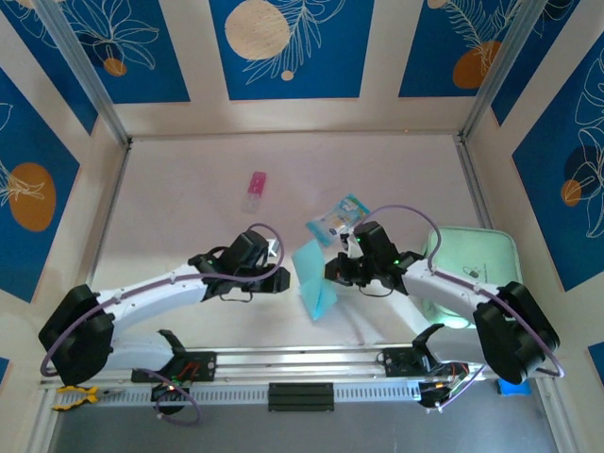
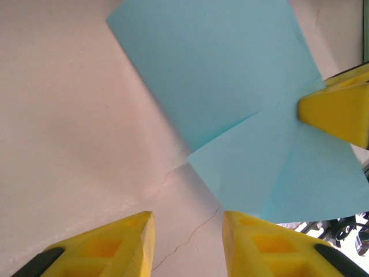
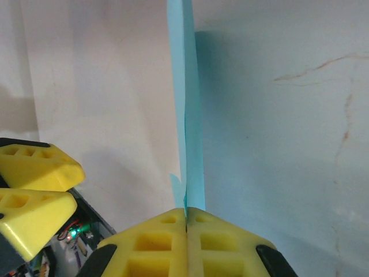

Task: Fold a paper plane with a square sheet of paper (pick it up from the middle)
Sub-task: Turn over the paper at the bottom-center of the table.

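the square sheet of paper (image 1: 314, 281) is only partly worked. the left wrist view shows a sharp crease across it with 1 flap lying over another, so at least 1 fold looks made. its outline is broad and blunt, though, nothing like a slim pointed dart. i judge the task to be somewhere in its first half, with the nose folds seemingly made, the wing folds and the closing centre crease left to do.

the right gripper (image 3: 185, 222) is clamped on the sheet's edge, its 2 fingers pressed flat together with the paper pinched between them. the sheet runs edge-on away from that grip. whether its far edge rests on the table (image 1: 189, 189) i cannot tell. the left gripper (image 2: 187, 222) sits just left of the sheet with its fingers apart and nothing between them. it appears to touch no paper.

a teal-and-clear printed packet (image 1: 338, 219) lies just beyond the sheet, near its far corner, and could be nudged if the sheet is swung or laid down that way. a small pink item (image 1: 256, 191) lies well beyond the sheet and to its left, out of the way. a pale mint-green pad (image 1: 477, 264) sits to the right of the sheet, partly under the right arm and apart from the paper.
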